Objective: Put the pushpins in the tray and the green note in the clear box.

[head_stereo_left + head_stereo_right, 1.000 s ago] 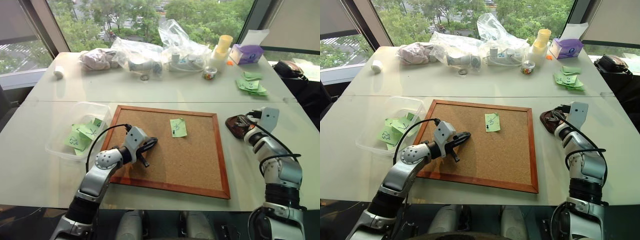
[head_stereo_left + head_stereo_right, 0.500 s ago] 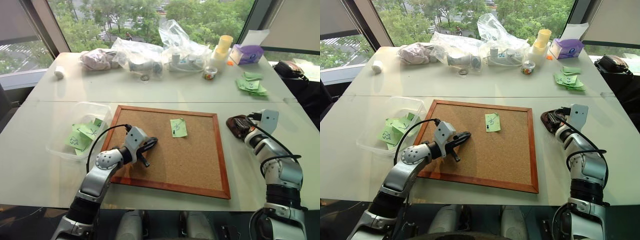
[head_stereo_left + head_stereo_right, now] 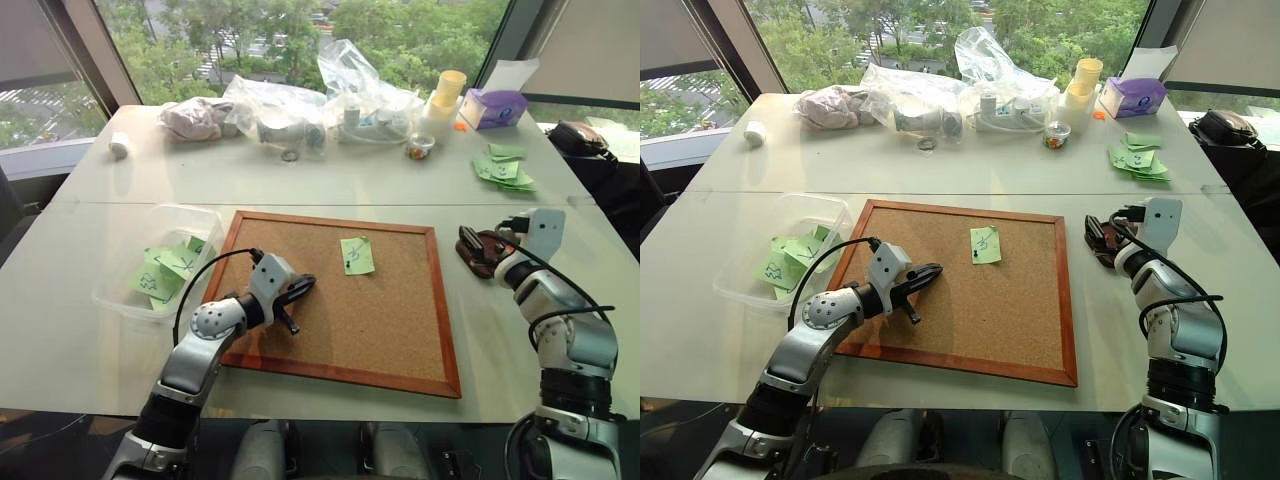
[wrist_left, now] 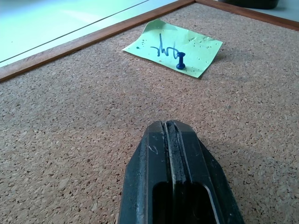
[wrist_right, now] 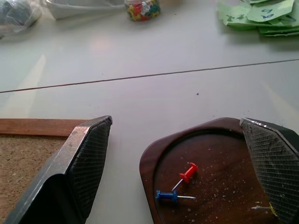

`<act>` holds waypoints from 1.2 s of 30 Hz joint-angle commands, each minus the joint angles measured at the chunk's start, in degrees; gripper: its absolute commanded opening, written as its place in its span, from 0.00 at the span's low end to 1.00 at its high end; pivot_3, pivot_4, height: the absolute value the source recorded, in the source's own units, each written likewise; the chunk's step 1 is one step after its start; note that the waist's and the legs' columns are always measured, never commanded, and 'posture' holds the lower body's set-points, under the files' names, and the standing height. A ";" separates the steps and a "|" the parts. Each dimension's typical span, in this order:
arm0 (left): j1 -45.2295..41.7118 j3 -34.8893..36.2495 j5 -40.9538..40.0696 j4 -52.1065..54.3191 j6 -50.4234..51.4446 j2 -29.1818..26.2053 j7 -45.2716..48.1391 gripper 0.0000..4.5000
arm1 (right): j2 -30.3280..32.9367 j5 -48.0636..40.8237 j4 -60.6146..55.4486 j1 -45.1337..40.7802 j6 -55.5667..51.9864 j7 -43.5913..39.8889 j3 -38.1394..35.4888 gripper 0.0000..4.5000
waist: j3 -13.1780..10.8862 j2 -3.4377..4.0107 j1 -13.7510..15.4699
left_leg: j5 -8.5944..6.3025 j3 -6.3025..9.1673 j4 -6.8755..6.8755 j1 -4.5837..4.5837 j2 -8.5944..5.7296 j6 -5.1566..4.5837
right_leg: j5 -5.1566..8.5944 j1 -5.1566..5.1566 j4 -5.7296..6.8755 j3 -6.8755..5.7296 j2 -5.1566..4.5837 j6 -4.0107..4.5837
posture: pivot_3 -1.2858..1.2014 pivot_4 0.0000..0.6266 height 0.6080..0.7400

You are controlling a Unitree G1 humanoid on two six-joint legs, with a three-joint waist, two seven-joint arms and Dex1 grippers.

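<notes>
- Green note [image 3: 356, 255] lies on the cork board [image 3: 400, 340], pinned there by a dark blue pushpin [image 4: 181, 61] near one of its edges; it is not yet in the clear box [image 3: 115, 300].
- Clear box sits on the counter [image 3: 300, 185] just beside the board's left frame and already holds several other green slips.
- Left claw [image 3: 290, 305] rests low over the board's left part, fingers pressed together with nothing between them, pointing toward the note but apart from it.
- Right claw [image 5: 177, 154] hovers over the brown tray [image 5: 224, 140], which lies on the counter just beside the board's right frame; its fingers are spread wide and nothing is pinched.
- Inside the tray lie a red pushpin [image 5: 188, 171] and a blue pushpin [image 5: 166, 196], loose on the floor of the dish.
- By my reading, the step in hand is the drop of a pin into the tray, and that looks finished: the pins sit within the rim, free of the fingers.
- One pin on the board holds the note down, so the next move calls for pulling it: a claw must open, come down around the tiny head and lift straight up without tearing the paper.
- Only then can the note be slid or pinched up and carried left to the box.
</notes>
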State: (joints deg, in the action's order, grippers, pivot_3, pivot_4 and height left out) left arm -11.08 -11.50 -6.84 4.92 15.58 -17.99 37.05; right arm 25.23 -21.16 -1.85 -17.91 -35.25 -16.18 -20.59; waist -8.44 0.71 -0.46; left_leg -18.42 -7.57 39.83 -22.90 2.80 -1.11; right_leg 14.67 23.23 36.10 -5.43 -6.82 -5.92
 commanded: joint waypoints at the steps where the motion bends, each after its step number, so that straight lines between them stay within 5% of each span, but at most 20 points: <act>1: 1.38 -1.98 1.13 -2.85 1.05 0.39 -0.31 0.00 | 1.28 -1.29 -6.63 0.85 -1.02 -4.73 4.67 0.99 | 0.01 0.01 -0.02 | -0.03 0.01 0.00 0.00 0.01 -0.05 | 0.00 0.00 0.00 0.00 0.00 0.00 | 0.52 0.24 1.00; 8: 1.21 -2.09 1.30 -2.93 1.05 0.79 -0.62 0.00 | 0.36 -2.03 -11.98 2.81 -1.87 -11.53 14.85 0.99 | 0.01 0.01 0.13 | -0.08 0.03 0.01 0.00 -0.01 -0.13 | 0.00 -0.02 -0.01 0.00 -0.02 0.00 | 0.52 0.24 1.00; 10: 1.35 -2.05 1.39 -2.82 1.02 0.91 -0.80 0.00 | -0.10 -0.88 -11.91 2.50 -1.02 -11.96 17.38 0.88 | 0.01 0.01 0.24 | -0.08 0.03 0.02 0.00 -0.01 -0.14 | 0.00 -0.02 -0.01 0.00 -0.03 0.00 | 0.52 0.24 1.00; 13: 1.62 -1.85 1.44 -2.64 1.03 0.91 -1.12 0.00 | -0.28 1.32 -11.27 1.94 0.81 -12.94 21.18 0.58 | 0.01 0.01 0.24 | -0.08 0.03 0.02 0.00 -0.01 -0.14 | 0.01 -0.01 0.00 -0.01 -0.03 0.01 | 0.52 0.24 1.00; 34: 2.72 -1.49 1.32 -1.14 1.62 0.19 -2.46 0.00 | -5.51 9.10 1.70 -3.57 10.78 -18.29 30.81 0.58 | 0.01 0.01 -0.20 | -0.08 0.01 0.02 0.01 0.01 -0.13 | 0.00 0.00 0.00 -0.01 -0.02 0.01 | 0.52 0.24 1.00; 36: 2.82 -1.40 1.31 -1.07 1.62 0.16 -2.67 0.00 | -5.50 9.38 2.37 -3.32 11.15 -18.57 30.73 0.46 | 0.01 0.01 -0.20 | -0.08 0.01 0.02 0.01 0.01 -0.13 | 0.00 0.00 0.00 -0.01 -0.01 0.01 | 0.52 0.24 1.00</act>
State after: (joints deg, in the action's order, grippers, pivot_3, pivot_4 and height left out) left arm -9.85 -11.51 -6.67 6.08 15.47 -17.66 34.68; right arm 20.18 -12.02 0.35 -20.80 -24.83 -34.32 10.31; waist -8.43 0.72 -0.66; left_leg -18.50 -7.56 39.85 -22.89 2.81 -1.24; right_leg 14.68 23.24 36.10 -5.44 -6.83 -5.91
